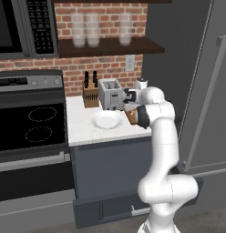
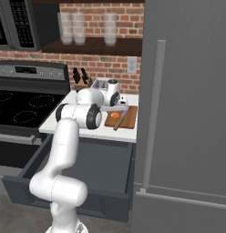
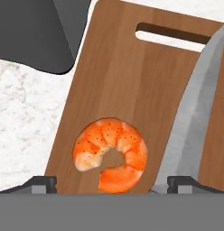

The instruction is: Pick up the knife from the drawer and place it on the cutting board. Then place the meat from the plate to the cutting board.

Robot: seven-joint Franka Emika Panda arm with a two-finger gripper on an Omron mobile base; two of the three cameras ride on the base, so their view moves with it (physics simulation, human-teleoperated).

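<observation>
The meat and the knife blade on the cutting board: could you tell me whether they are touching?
Apart. In the hand view, a strip of bare cutting board shows between the meat and the knife blade.

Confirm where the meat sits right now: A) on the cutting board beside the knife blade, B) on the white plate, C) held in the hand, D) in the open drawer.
A: the meat lies on the cutting board next to the knife blade; the plate is bare.
</observation>
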